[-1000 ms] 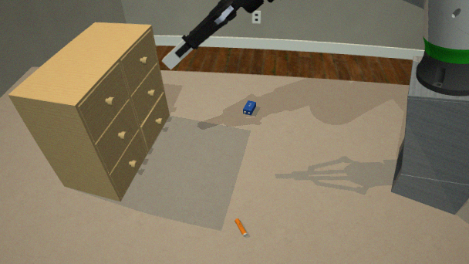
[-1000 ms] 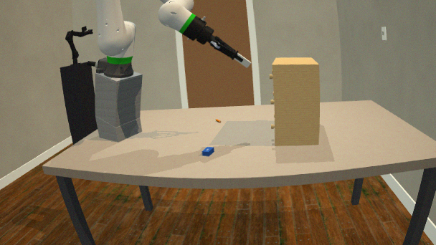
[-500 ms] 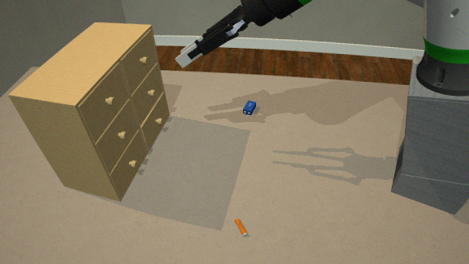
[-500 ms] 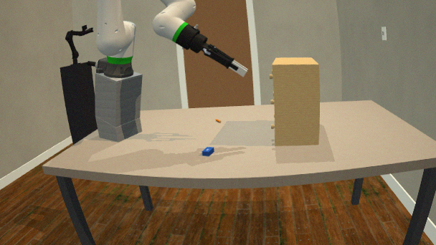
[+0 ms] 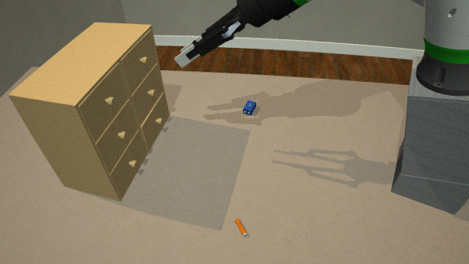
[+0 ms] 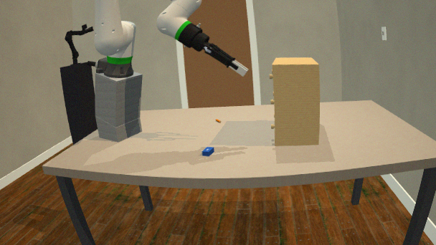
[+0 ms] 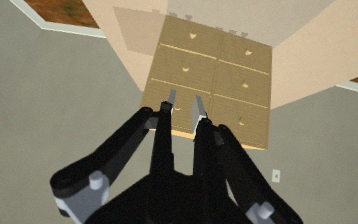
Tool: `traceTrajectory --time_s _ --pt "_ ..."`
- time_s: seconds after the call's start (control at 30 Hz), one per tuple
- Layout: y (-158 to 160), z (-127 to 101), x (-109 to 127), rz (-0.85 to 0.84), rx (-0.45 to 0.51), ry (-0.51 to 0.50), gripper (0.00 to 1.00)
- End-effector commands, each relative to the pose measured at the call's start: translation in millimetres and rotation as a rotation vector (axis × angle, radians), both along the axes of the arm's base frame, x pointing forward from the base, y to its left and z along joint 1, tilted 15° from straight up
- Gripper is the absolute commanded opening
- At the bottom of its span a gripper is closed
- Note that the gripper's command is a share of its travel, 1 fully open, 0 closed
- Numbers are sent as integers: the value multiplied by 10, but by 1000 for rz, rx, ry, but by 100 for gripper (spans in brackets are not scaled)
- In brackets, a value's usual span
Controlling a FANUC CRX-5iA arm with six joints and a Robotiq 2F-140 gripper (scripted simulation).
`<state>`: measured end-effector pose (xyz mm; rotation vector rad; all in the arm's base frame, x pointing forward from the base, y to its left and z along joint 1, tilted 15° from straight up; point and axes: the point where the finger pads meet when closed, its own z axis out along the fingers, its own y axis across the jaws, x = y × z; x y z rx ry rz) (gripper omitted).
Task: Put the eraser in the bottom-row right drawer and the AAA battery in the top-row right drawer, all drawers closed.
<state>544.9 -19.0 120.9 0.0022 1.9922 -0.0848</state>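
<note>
The small chest [image 5: 82, 57] [image 6: 297, 105] [image 7: 230, 111] stands upright, and its six drawers look pushed in. My gripper [image 5: 182, 61] [image 6: 244, 71] [image 7: 183, 100] is partly open and empty, held in the air in front of the top row's right drawer. Its fingertips are short of that drawer's knob [image 5: 143, 59] [image 6: 271, 76] [image 7: 177, 108], which shows between them in the upside-down wrist view. An orange cylinder with a pale end, apparently the AAA battery [image 5: 241, 227] [image 6: 218, 120], lies on the table. No eraser can be made out; the drawers' insides are hidden.
A blue block with two small pale dots on one end [image 5: 249, 107] [image 6: 208, 151] lies on the table, out from the chest's right side. The arm's grey pedestal [image 5: 433, 144] [image 6: 118, 107] stands across the table, facing the drawer fronts.
</note>
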Motion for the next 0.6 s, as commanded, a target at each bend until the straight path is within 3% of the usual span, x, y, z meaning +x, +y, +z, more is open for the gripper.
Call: traceTrajectory --time_s 0.0,0.57 --pt "-8 -1 -2 -14 -8 24 20" --pt "-24 -4 312 -14 -8 26 20"
